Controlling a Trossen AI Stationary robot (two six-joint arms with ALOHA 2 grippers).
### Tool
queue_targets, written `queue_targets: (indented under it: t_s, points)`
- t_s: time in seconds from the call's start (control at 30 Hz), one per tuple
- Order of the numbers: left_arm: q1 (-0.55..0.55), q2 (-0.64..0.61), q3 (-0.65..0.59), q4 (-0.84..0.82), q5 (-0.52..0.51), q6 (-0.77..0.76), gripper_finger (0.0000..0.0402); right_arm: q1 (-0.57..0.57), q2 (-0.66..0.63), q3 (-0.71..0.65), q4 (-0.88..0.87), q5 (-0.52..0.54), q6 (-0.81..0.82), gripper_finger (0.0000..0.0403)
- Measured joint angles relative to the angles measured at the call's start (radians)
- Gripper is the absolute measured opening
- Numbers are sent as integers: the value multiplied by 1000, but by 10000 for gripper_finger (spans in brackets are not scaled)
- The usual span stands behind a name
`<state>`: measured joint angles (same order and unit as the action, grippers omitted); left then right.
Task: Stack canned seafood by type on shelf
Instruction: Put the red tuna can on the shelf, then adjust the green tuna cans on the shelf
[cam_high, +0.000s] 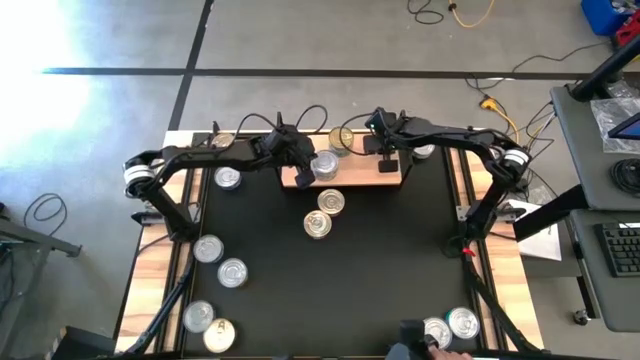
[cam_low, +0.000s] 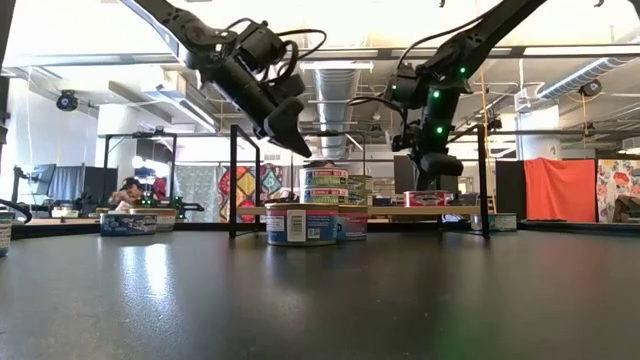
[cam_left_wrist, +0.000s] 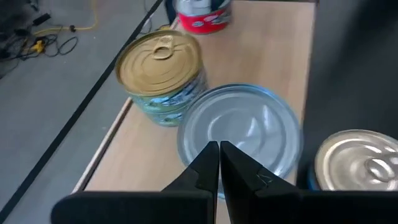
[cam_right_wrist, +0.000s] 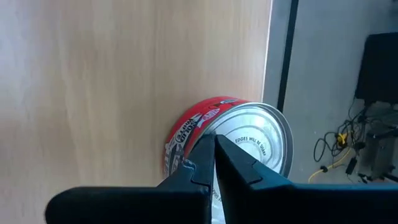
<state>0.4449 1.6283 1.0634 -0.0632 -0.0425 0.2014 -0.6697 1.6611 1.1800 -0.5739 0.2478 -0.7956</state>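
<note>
Red-labelled tin (cam_right_wrist: 230, 134) beneath closed right claw (cam_right_wrist: 213, 144), on shelf (cam_right_wrist: 112, 81)

Both arms reach in toward the far middle. Left gripper (cam_left_wrist: 219, 163) and right gripper (cam_right_wrist: 213, 155): fingers pressed together, angled downward.

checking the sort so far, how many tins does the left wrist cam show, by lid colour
gold-lid tins: 1
silver-lid tins: 3
total: 4
</note>
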Motion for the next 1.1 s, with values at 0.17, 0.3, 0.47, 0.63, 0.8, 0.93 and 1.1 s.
queue_targets:
  t_s: [0.17,0.3,0.47,0.63,0.8,0.93,1.1]
  points:
    - [-2,-19,0,-1,2,0,0,-1,4,22,11,-12,22,9]
    - [-2,-29,0,0,1,3,0,0,5,37,9,-61,70,9]
    - [-3,-30,0,-2,1,11,0,13,5,42,5,-82,71,9]
    - [-3,-41,0,-7,1,11,0,56,-2,128,-20,15,54,9]
    - [-2,-61,2,3,100,-4,0,77,-5,233,13,-152,91,9]
    - [-6,-86,2,38,305,-40,0,72,2,248,95,-289,159,9]
    - [-43,-126,2,55,339,-78,0,71,90,250,142,-316,245,9]
